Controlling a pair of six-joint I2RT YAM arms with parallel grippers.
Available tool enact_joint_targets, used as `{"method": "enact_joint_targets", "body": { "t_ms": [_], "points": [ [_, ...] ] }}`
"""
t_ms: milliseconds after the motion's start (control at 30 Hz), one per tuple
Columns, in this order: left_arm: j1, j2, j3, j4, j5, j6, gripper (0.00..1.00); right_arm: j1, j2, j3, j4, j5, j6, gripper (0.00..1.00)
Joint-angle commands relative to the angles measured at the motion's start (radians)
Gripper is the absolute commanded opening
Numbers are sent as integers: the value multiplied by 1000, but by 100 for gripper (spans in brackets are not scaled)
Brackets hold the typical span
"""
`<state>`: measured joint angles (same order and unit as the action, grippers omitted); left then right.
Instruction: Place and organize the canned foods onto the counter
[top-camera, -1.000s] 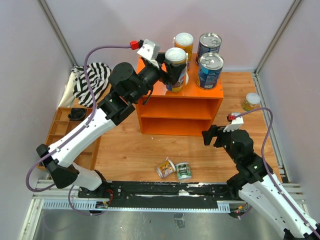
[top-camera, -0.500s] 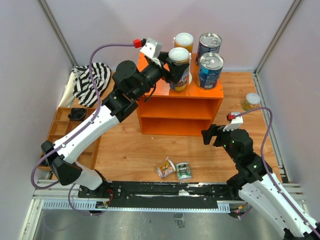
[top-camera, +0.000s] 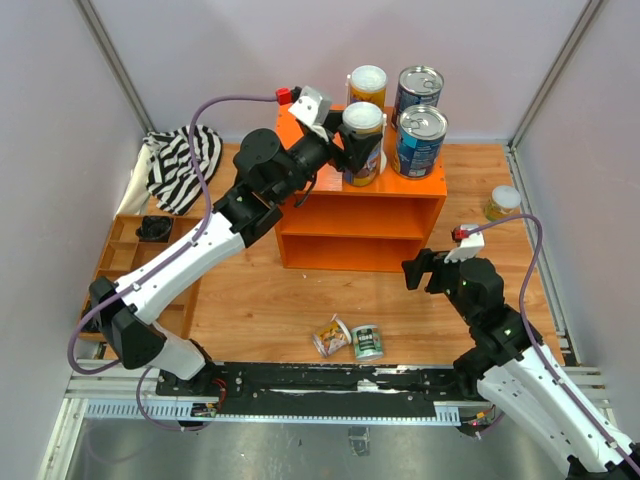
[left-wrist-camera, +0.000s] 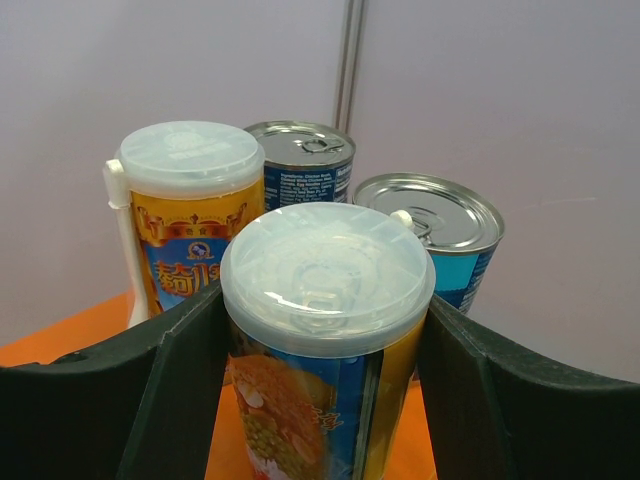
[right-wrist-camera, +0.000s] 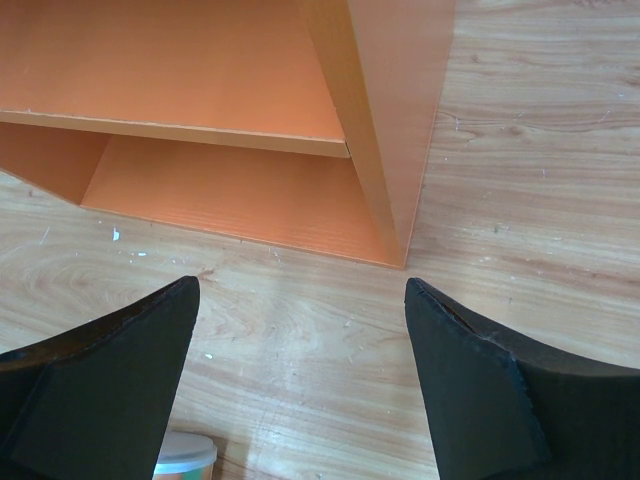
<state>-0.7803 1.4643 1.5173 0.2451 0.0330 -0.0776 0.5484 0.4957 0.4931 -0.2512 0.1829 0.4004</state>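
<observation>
Left claw closed on a tall yellow-and-blue can, one black finger pressed to each side of the body just under its translucent white lid; can upright. Top view puts left claw and held can over the flat top of the orange counter, about mid-width and toward the front edge. Cannot tell whether the can's base touches the top. Just behind the held can, a second tall can with the same lid and yellow label stands on the counter at the back. To the right of it, a dark-blue-labelled tin with silver top at the back right corner. In front of that, a light-blue-labelled tin with pull-ring top, near the right front corner. The two blue tins stand close together. Right claw empty, fingers spread wide, hanging low over the wooden base board in front of the counter's lower right corner; in the top view right claw is well apart from the cans on top. Counter's middle shelf bare where visible. On the board near the arm bases: a small pale-labelled tin lying on its side, a small green-labelled tin just beside it. A small yellow tin with white lid stands near the right wall. Far left: brown compartment tray and striped cloth.
</observation>
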Motion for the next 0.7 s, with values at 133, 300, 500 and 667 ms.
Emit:
{"method": "enact_joint_targets", "body": {
  "t_ms": [133,300,500,667],
  "points": [
    [7,-11,-9,201,-9,48,9,18,9,-24,34,-6,-5,85],
    [7,-21,-44,210,-10,73,26,18,14,-28,43,-6,-4,85],
    [7,-22,-51,200,-8,88,64,19,16,-28,43,-9,-3,85],
    [7,-25,-48,195,-3,89,86,18,14,-24,39,-9,-2,85]
  ]
}}
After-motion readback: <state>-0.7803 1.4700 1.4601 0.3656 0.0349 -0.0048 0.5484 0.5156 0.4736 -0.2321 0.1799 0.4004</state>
